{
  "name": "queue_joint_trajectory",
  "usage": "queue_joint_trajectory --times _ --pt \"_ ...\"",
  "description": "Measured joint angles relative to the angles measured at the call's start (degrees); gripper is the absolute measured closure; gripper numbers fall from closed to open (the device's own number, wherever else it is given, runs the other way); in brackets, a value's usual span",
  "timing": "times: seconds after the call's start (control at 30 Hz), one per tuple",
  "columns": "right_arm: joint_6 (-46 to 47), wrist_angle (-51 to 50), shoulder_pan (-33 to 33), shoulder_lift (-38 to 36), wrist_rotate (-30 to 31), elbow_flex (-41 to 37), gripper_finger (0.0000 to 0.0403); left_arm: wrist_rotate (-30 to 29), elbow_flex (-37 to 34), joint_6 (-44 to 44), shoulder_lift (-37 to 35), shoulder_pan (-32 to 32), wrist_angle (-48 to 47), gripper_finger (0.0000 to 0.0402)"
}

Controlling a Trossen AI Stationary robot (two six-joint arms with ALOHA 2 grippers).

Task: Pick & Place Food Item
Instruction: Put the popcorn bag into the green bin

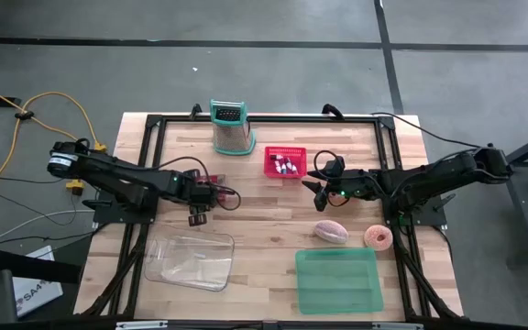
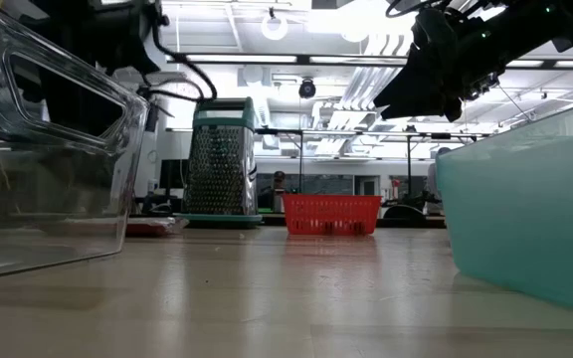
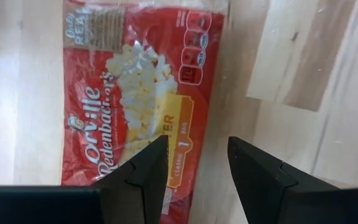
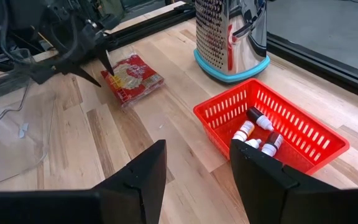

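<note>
Fingers of left gripper parted, empty, poised above popcorn packet, left of centre in high view. Approach step; next, lowering to straddle packet edge. Right gripper parted, waiting centre-right.

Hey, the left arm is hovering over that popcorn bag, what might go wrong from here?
The left gripper is open above one edge of the flat popcorn bag; closing there may pinch only film and let it slip. The clear container lies close by, so a swinging bag might knock it.
</note>
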Motion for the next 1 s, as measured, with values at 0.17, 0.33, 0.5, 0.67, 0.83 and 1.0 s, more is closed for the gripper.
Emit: queue_joint_trajectory --times 0.17,0.33,0.5,0.67,0.83,1.0 --pt "0.00 -0.02 0.00 0.00 -0.02 0.00 0.0238 -0.71 -0.01 -0.04 3.18 0.81 0.77 0.0244" --pt "0.00 -0.01 0.00 0.00 -0.01 0.00 0.0238 -1.77 -0.02 -0.15 4.91 1.13 1.41 0.0244" --pt "0.00 -0.02 0.00 0.00 0.00 0.00 0.0238 -2.76 -0.02 -0.28 6.71 1.13 1.98 0.0244" --pt "0.00 -0.04 0.02 0.00 0.00 -0.02 0.0238 -3.29 0.03 -0.54 8.45 1.11 2.67 0.0244" --pt "0.00 -0.05 0.02 0.00 -0.01 -0.02 0.0238 -3.88 0.20 -0.67 9.29 1.06 2.76 0.0244" --pt "0.00 -0.02 0.02 0.00 -0.01 -0.02 0.0238 -4.52 0.17 -1.53 9.34 1.04 2.68 0.0246"
